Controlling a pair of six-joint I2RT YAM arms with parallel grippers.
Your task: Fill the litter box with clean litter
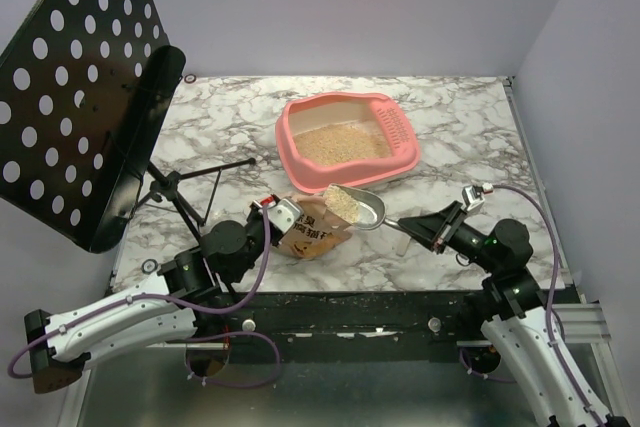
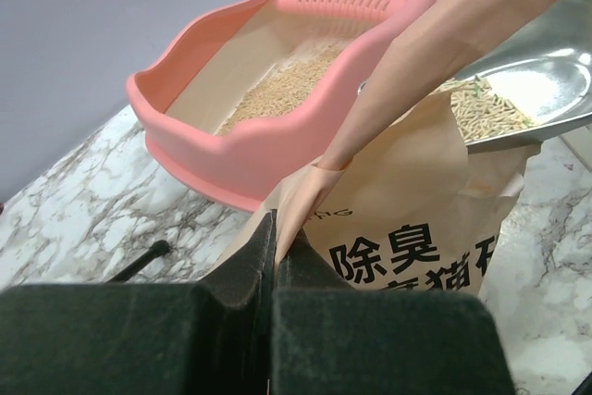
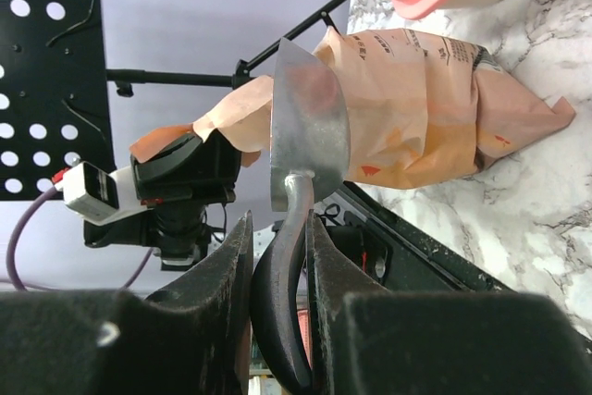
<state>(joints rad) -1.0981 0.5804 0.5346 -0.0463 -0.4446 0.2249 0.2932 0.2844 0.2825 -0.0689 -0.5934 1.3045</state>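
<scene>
The pink litter box stands at the table's middle back with tan clean litter on its floor; it also shows in the left wrist view. My left gripper is shut on the edge of the tan paper bag, which stands just in front of the box. My right gripper is shut on the dark handle of the silver scoop. The scoop hovers above the bag's mouth with litter in it.
A black perforated music stand on a tripod fills the left side. The table's dark front edge runs beneath both arms. Grey walls close in the back and right.
</scene>
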